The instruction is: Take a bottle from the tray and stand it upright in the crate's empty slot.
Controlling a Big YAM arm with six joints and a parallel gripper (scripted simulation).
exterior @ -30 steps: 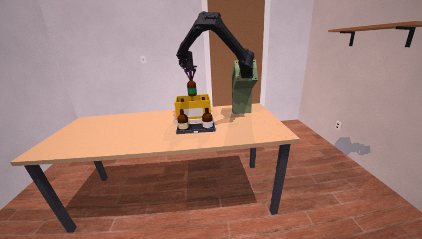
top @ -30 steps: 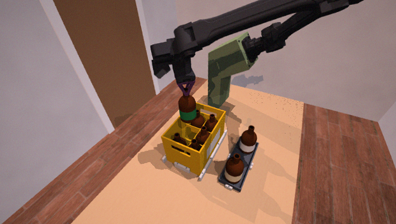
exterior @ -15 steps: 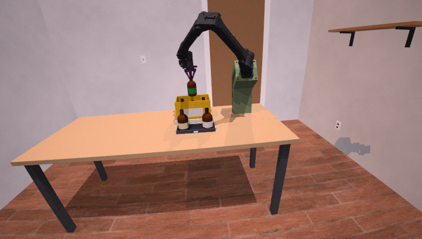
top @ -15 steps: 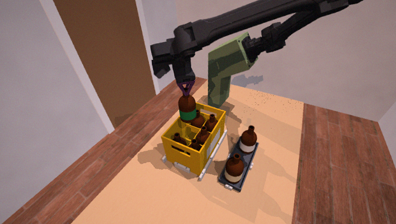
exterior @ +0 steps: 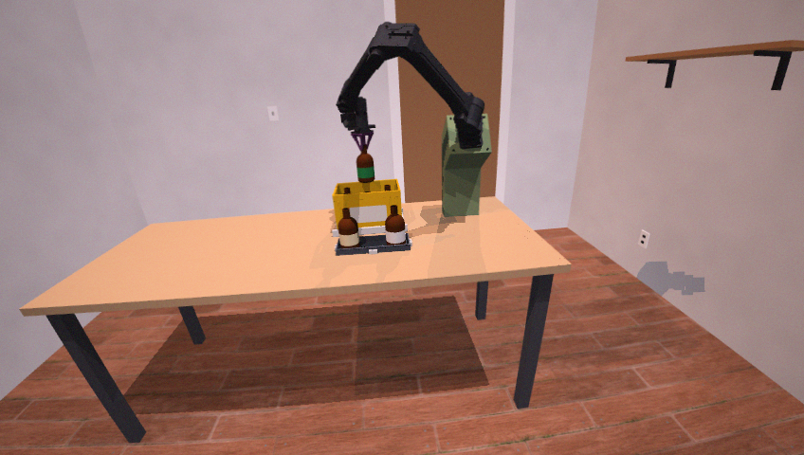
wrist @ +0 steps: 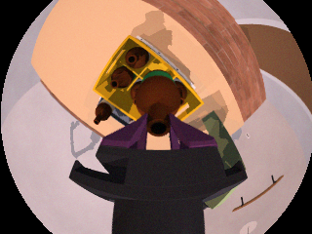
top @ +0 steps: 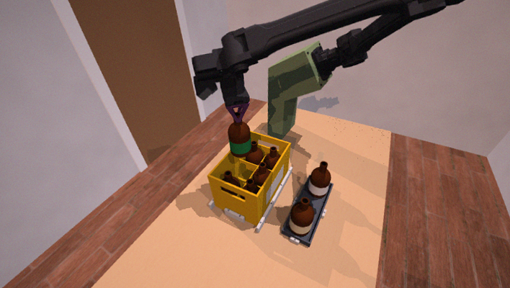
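My gripper (top: 238, 114) with purple fingers is shut on the neck of a brown bottle with a green label (top: 240, 138). The bottle hangs upright above the far left corner of the yellow crate (top: 251, 177), its base near the rim. It shows the same way in the exterior view (exterior: 365, 165), above the crate (exterior: 366, 201). In the wrist view the bottle (wrist: 156, 99) hides the slot under it. The crate holds several brown bottles (top: 260, 169). The dark tray (top: 308, 215) to the right of the crate holds two brown bottles with white labels (top: 302, 216) (top: 320, 179).
The green arm base (top: 292, 90) stands just behind the crate. The crate rests on a white base plate (top: 257, 217). The tray lies close beside the crate. A wall shelf (exterior: 716, 51) hangs at the right.
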